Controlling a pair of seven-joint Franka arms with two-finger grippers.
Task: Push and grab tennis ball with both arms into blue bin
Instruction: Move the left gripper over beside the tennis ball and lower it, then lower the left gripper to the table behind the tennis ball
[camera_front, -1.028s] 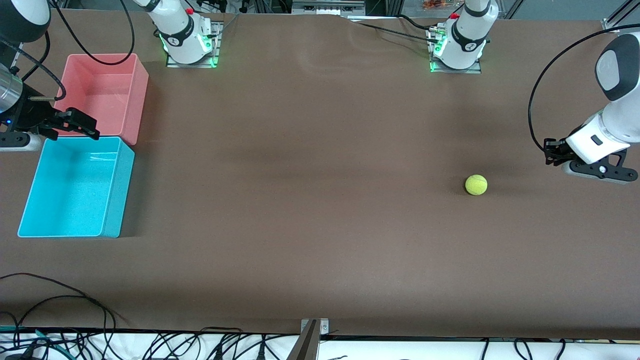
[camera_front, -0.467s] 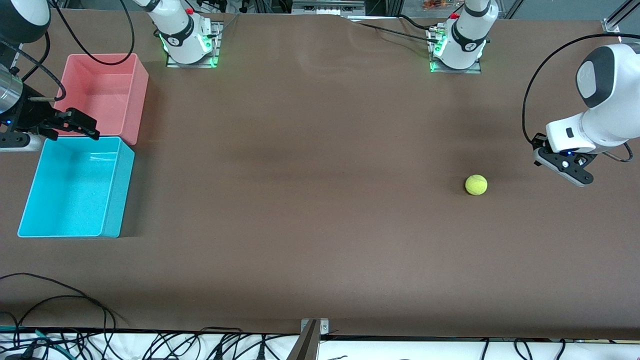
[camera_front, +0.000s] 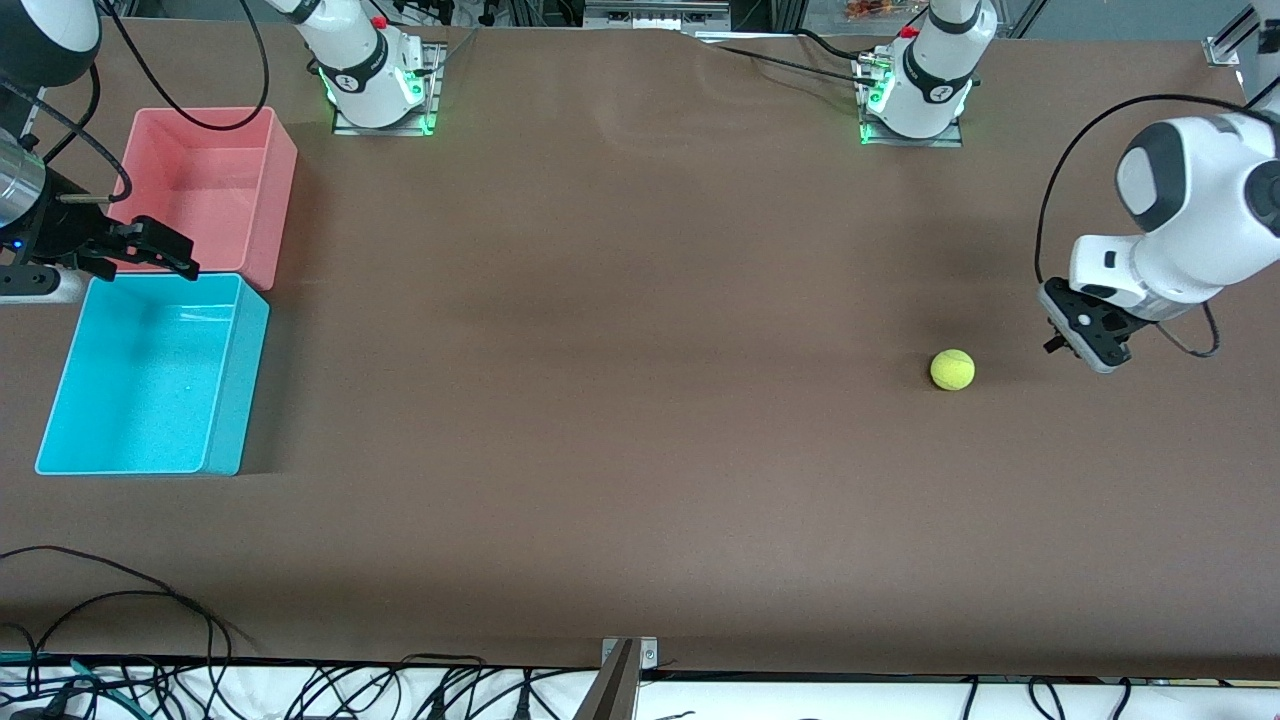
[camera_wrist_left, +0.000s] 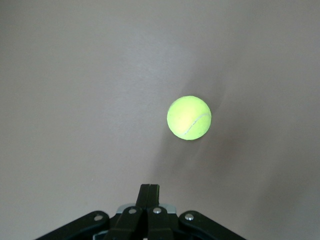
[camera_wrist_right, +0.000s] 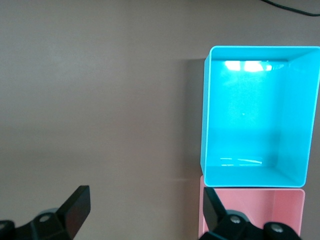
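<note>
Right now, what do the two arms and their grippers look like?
Both arms are white, rounded, with dark grey joint caps, black cables and green-lit bases. The left gripper and right gripper are black with two fingers.

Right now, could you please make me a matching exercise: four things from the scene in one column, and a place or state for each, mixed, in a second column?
Things:
1. tennis ball
2. blue bin
3. left pincer
4. right pincer

Place or state:
A. shut, beside the ball
B. open, over the bins' edge
C. alone on the table at the left arm's end
D. touching the pink bin, nearer to the front camera

Pairs: 1-C, 2-D, 3-A, 4-B
</note>
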